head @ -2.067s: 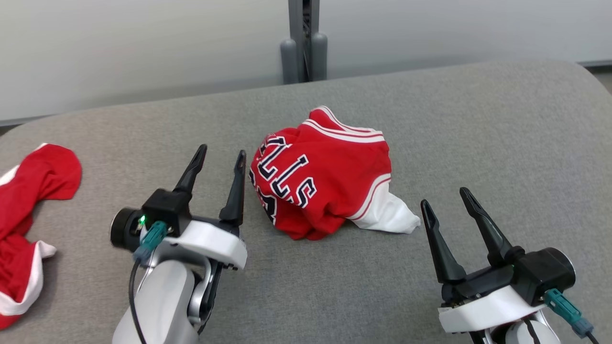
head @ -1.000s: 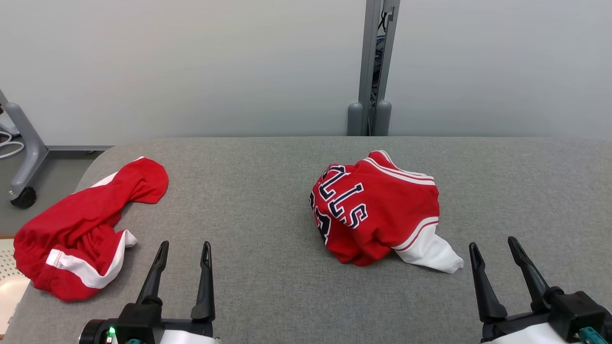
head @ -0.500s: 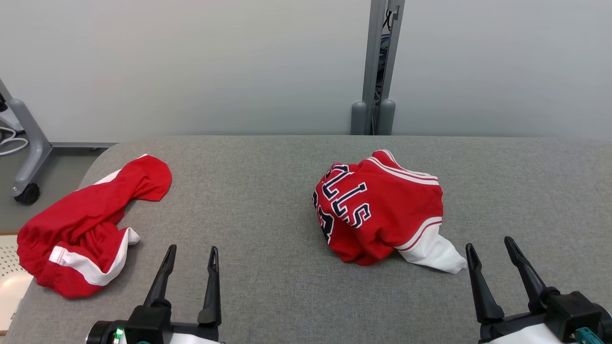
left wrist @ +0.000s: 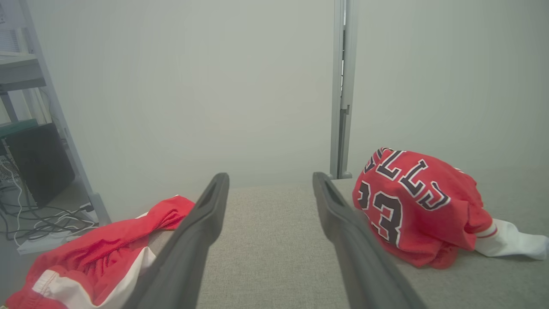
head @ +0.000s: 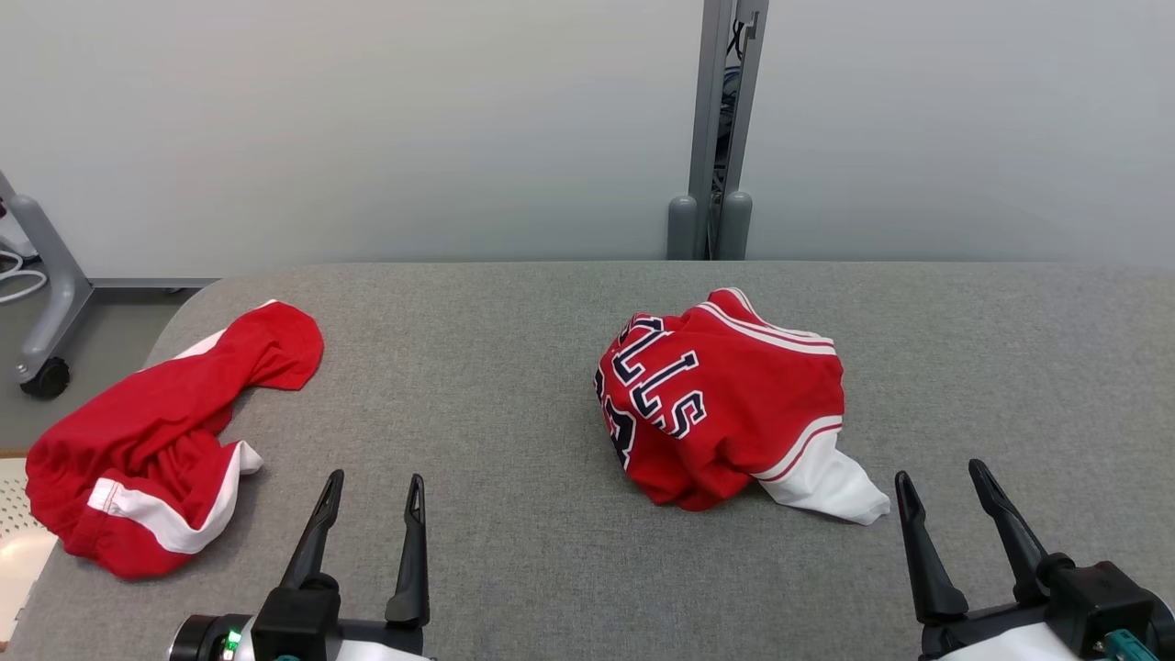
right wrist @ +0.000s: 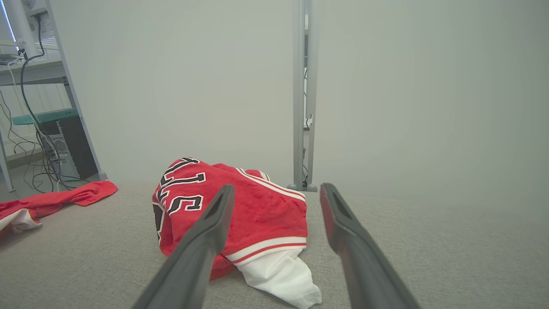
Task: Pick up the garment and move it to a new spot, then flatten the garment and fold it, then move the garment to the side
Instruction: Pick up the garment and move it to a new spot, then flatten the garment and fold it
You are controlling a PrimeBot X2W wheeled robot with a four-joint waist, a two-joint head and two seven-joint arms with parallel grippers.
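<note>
The garment (head: 725, 404), a crumpled red jersey with dark white-edged letters and a white flap, lies bunched right of the table's middle. In the left wrist view the garment (left wrist: 411, 206) shows the number 23; in the right wrist view the garment (right wrist: 240, 206) lies just ahead, a little left. My left gripper (head: 376, 477) stands open at the near edge, well left of the jersey, nothing between its fingers (left wrist: 201, 227). My right gripper (head: 938, 472) is open too, just right of the white flap, not touching it, its fingers (right wrist: 343, 231) bare.
A second red garment with white trim (head: 156, 450) lies heaped at the left end of the grey padded table (head: 514, 367). A grey post (head: 721, 128) stands behind the far edge before a pale wall. A wheeled stand leg (head: 41, 303) is on the floor at left.
Since the oldest frame the head view has lifted and pulled back, and my left gripper has drawn away from the jersey toward the near edge. Over the last second, almost nothing has moved.
</note>
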